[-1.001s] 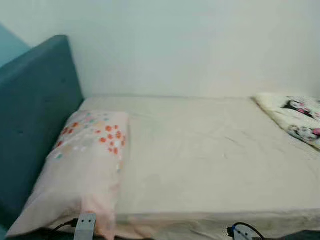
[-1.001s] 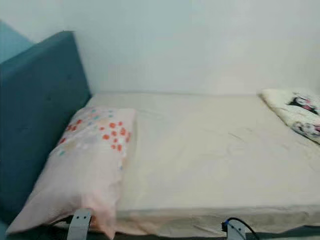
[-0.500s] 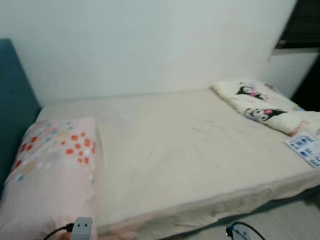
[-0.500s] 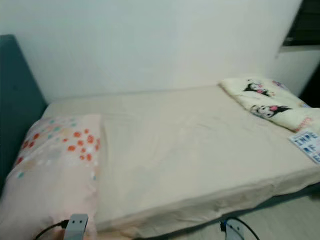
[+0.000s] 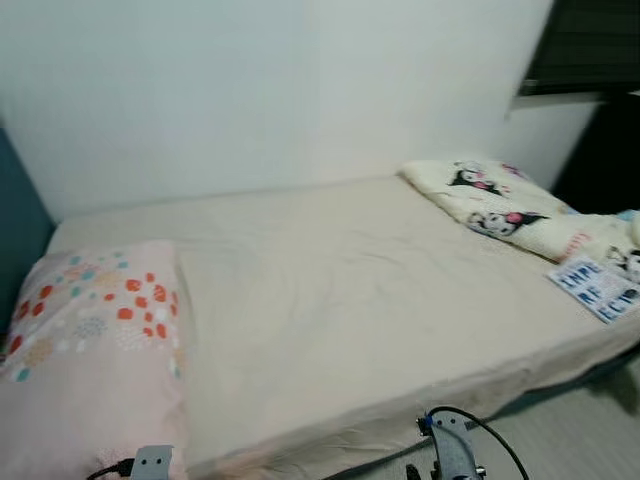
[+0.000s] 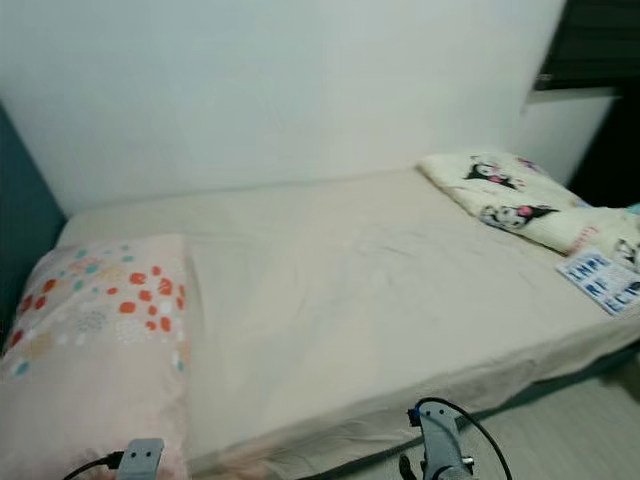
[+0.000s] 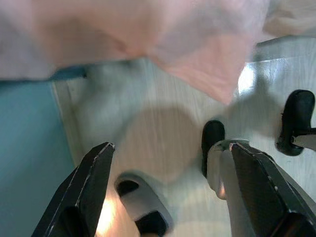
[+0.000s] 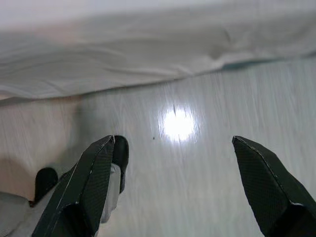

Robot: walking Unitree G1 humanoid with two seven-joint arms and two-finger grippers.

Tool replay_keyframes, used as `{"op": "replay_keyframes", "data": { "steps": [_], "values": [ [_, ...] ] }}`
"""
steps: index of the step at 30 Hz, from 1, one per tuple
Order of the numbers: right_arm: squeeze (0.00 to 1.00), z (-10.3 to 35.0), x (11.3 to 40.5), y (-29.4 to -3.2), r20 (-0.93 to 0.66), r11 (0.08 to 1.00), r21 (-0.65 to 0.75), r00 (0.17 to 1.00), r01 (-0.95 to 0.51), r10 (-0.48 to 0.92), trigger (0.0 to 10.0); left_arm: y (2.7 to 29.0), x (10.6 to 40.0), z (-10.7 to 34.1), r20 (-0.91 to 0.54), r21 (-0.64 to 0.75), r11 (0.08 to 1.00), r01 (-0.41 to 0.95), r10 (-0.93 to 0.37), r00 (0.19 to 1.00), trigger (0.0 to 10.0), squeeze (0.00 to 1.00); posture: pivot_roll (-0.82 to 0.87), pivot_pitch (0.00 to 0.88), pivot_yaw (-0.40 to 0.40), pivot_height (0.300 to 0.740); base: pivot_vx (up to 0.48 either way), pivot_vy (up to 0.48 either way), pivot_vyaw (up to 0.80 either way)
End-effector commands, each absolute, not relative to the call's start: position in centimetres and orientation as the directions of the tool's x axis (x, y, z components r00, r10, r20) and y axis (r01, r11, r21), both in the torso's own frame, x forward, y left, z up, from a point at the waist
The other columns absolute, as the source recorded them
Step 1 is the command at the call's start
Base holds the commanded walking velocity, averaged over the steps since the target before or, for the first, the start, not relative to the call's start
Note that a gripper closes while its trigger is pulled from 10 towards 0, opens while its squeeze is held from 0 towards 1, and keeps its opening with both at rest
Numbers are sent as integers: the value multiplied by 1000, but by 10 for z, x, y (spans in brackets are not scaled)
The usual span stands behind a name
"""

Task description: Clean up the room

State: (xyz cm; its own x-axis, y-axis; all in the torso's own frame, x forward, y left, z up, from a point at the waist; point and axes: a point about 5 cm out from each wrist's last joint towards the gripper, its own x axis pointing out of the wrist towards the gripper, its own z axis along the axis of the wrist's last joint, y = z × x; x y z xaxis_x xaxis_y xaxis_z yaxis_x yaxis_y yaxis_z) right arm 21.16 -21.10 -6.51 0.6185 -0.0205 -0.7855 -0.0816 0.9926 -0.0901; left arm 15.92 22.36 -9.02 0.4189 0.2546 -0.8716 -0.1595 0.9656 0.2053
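A bed point(image 5: 350, 290) with a cream sheet stands against a white wall point(image 5: 250, 90). A pink dotted pillow point(image 5: 90, 350) lies at its left end. A cartoon-print blanket point(image 5: 500, 205) is bunched at the right end, with a printed sheet of paper point(image 5: 595, 288) just beside it. The left gripper point(image 7: 168, 163) and right gripper point(image 8: 173, 148) both hang over the pale floor point(image 8: 197, 187) by the bed, fingers wide apart and holding nothing.

Right gripper point(image 8: 173, 182) spread above floor point(image 8: 197, 163), bedsheet point(image 8: 148, 54) edge.
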Motion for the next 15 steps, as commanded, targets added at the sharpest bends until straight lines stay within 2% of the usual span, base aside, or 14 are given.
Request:
{"op": "replay_keyframes", "data": {
  "steps": [1,15],
  "values": [
    [0,-59,220,-215,-759,989,-109,651,-95,-21,10000,223,153,-93,-884,206,965,-160,254,393,10000,0,-30,0,-45,740,0,-472,0],
    [0,-50,231,-219,-727,987,-122,686,-103,-19,10000,222,154,-93,-892,206,967,-153,250,377,10000,0,-36,0,-38,740,0,-474,0]
  ]
}}
